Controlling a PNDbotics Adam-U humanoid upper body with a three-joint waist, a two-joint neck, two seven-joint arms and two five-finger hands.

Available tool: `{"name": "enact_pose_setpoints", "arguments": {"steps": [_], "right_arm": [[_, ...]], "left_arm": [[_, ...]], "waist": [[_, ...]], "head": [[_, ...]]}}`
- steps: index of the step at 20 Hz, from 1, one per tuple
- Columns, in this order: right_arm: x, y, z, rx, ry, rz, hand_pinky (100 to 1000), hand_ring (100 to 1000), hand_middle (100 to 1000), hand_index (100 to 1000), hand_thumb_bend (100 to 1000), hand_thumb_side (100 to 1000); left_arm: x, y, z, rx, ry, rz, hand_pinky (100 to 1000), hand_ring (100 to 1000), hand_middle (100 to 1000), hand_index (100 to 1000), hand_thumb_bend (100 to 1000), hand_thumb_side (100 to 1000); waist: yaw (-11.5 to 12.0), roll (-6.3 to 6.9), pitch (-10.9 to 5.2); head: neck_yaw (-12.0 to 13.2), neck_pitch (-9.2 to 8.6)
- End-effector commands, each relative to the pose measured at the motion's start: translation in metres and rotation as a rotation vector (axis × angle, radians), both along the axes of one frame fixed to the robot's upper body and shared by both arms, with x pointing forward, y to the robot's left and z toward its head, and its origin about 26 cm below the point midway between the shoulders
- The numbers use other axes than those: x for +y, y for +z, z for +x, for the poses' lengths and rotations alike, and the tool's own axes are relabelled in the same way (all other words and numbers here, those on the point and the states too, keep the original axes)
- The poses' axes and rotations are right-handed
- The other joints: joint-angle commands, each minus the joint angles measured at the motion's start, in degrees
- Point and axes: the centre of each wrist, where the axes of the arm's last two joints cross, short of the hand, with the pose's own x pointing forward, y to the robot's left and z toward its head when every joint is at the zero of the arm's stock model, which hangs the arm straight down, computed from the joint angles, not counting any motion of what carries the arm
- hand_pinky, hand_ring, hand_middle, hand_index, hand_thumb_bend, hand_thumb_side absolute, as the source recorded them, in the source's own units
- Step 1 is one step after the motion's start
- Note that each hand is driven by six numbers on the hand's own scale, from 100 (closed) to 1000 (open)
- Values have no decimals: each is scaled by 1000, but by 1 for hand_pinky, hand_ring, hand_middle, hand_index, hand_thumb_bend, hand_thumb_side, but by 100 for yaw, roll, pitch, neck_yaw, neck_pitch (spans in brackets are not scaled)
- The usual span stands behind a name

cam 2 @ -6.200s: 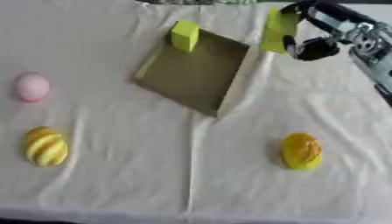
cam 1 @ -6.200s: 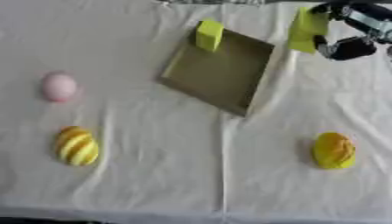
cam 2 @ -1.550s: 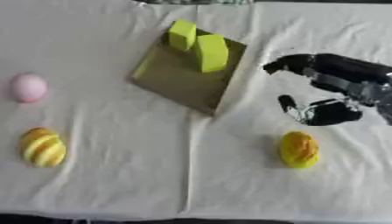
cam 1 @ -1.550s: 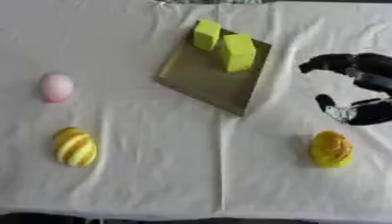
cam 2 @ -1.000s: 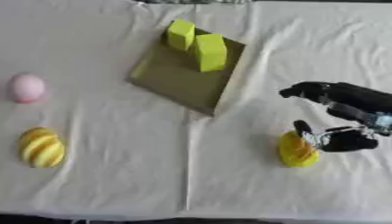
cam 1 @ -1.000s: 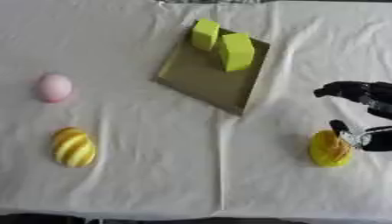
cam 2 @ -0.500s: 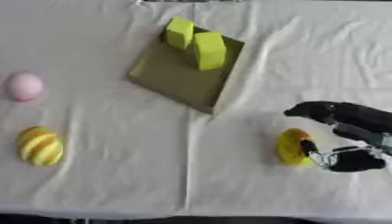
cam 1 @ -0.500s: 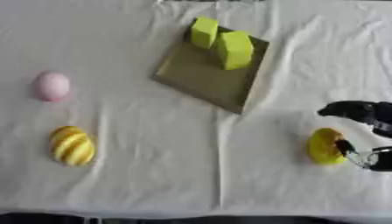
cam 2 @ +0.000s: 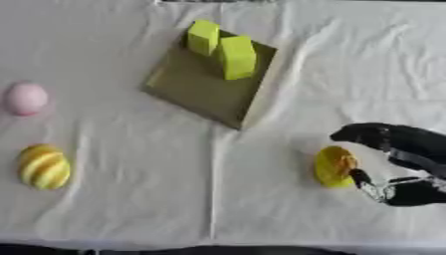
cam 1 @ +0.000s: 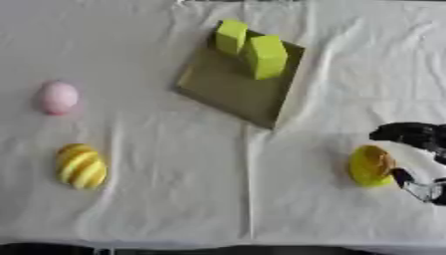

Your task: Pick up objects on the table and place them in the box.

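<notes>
Across the white cloth-covered table (cam 2: 122,199) things sit well apart. Toward the far edge, about centre, lies the flat olive box (cam 2: 205,88), turned askew, with two yellow-green blocks (cam 2: 222,47) on its far corner, touching each other. Near the left edge sits a pink ball (cam 2: 25,98); closer to the near left corner a yellow-striped egg-shaped thing (cam 2: 44,166). A long crease in the cloth runs from the box's near corner to the near edge. Nothing stands between my hand and the box, only bare wrinkled cloth.

By the right edge, near side, lies the yellow oval object (cam 2: 333,166) on the cloth, well apart from the box. My right hand (cam 2: 402,149) comes in from the right edge and brackets it: dark fingers (cam 2: 362,133) curl over its far-right side, thumb (cam 2: 362,182) reaches to its near-right side, seemingly touching. Fingers are apart, curved around the object but not clamped on it; it rests on the table. My left hand shows in neither view.
</notes>
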Motion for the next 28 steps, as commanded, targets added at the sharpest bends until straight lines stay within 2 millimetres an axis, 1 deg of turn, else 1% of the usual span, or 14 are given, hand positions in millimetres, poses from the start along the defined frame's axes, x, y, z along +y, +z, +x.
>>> {"name": "enact_pose_setpoints", "arguments": {"steps": [1,3,10,14,17,21,22,24,26,27,28], "right_arm": [[1,6,1,-15,13,-37,1000,1000,930,1000,148,359],[1,5,2,-14,9,-46,1000,1000,925,1000,177,334],[0,1,5,-42,-38,-68,1000,1000,917,1000,210,343],[-2,-4,6,-51,-65,-95,1000,1000,912,1000,254,327],[-4,-10,6,-49,-83,-117,999,1000,910,1000,267,326],[-8,-17,6,-35,-100,-131,999,1000,894,1000,247,341],[-8,-18,6,-32,-98,-131,998,1000,883,1000,233,343],[-7,-20,6,-30,-94,-121,993,1000,839,966,183,335],[-6,-19,6,-34,-95,-99,985,1000,772,890,125,311],[-6,-19,6,-38,-97,-86,981,1000,742,867,110,297],[-6,-18,6,-43,-99,-71,976,997,682,825,100,276]], "left_arm": [[3,8,-1,-24,-1,24,832,719,667,753,100,712],[3,8,-1,-23,-3,22,832,719,668,753,100,713],[2,8,-1,-20,-11,17,833,719,668,753,100,713],[2,8,-1,-20,-13,18,834,719,668,753,100,713],[2,8,-1,-20,-13,20,834,719,669,753,100,712],[3,9,-1,-25,-11,24,834,720,669,753,100,709],[3,9,-1,-26,-11,25,834,720,669,753,100,708],[3,9,-1,-28,-11,27,834,720,669,753,100,707],[3,9,-1,-28,-11,27,835,720,670,753,100,708],[3,9,-1,-28,-11,27,835,720,670,753,100,708],[3,9,-1,-27,-11,27,835,720,670,753,100,708]], "waist": [[10,-54,-924],[20,-47,-920],[53,-32,-906],[75,-20,-896],[85,-10,-889],[89,5,-888],[89,9,-889],[90,19,-890],[87,25,-888],[85,27,-887],[82,27,-887]], "head": [[-23,3],[-34,1],[-73,-3],[-79,3],[-87,4],[-94,10],[-98,12],[-102,15],[-103,21],[-103,23],[-104,25]]}}
